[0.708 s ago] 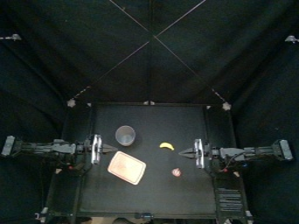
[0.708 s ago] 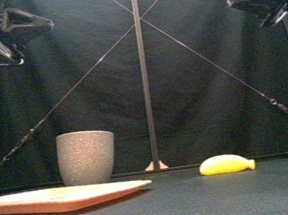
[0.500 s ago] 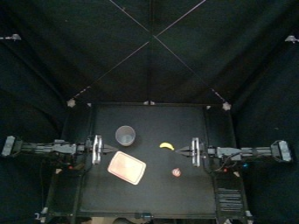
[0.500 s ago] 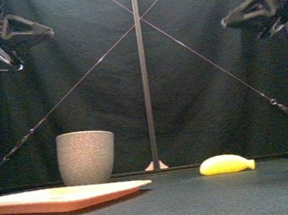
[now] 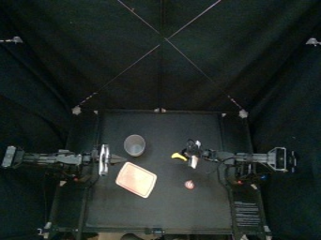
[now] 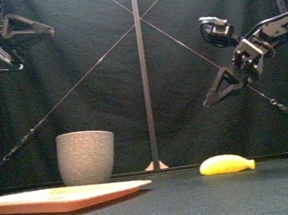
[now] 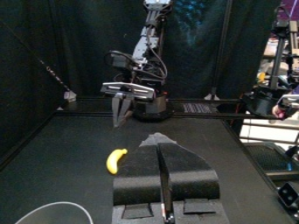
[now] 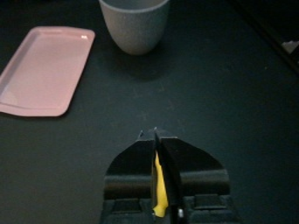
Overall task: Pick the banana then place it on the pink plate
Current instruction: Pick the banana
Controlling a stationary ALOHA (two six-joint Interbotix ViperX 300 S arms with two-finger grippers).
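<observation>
Right gripper [image 6: 212, 99], jaws narrowed to a slit, hangs over the banana [image 6: 227, 164], lying ungrasped below it. The pink plate [image 6: 65, 197] sits empty well beyond. Pick and placement both remain.

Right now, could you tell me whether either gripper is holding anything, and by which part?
Nothing is held. The banana lies free on the table; the right gripper hangs above it, apart, and the left gripper rests at the left side.
</observation>
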